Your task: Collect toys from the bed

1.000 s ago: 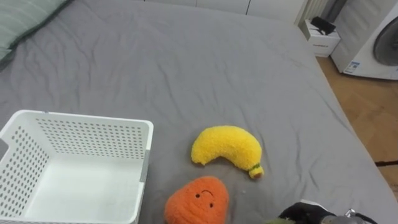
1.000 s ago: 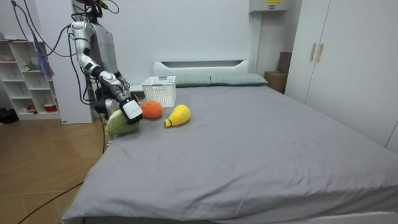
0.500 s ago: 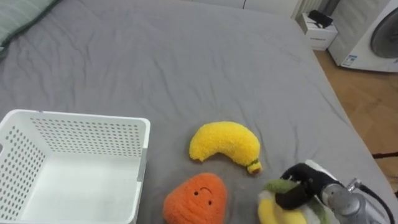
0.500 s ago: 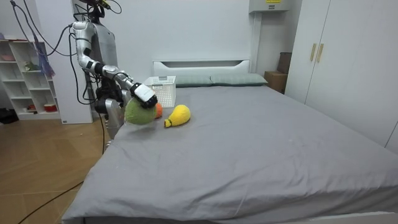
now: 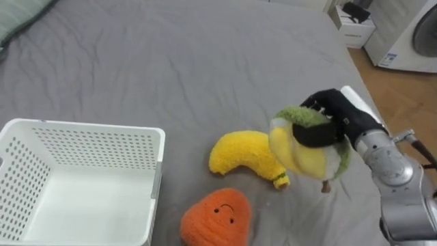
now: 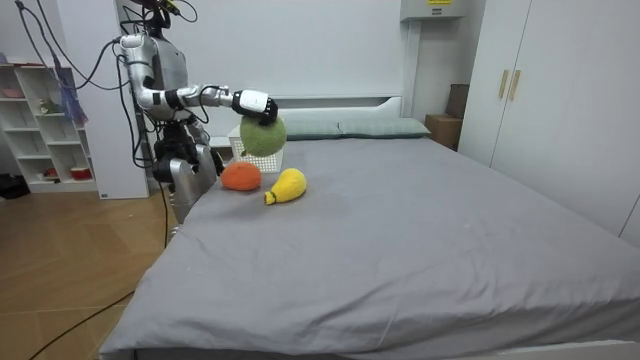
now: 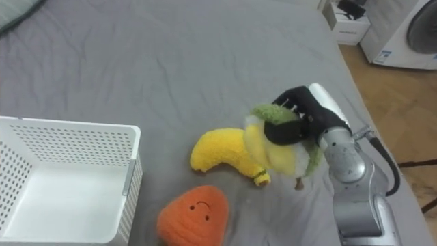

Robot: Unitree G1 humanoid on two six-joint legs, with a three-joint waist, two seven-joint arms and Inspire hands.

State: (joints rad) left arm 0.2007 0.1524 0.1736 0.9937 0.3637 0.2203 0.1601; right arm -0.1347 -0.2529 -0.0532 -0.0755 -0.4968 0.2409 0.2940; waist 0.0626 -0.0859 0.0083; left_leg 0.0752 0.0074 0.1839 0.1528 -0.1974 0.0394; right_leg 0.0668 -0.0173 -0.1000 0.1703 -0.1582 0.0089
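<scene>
- While the right hand hangs above the grey bed in the left eye view, its dark fingers are curled tight round a green-and-yellow plush toy, which is held clear of the sheet.
- Beside the toy, a yellow plush banana lies on the bed (the toy overlaps its right end in this view). An orange plush lies just nearer the robot, and a white basket sits to their left.
- From the room view, the robot stands at the bed's side on the room view's left, right arm stretched out level. The toy hangs in front of the basket or perhaps over it; the angle leaves that unclear. A white wardrobe fills the room view's right.
- Seen from the right eye view, a small brown stub dangles under the toy, probably its stem.
</scene>
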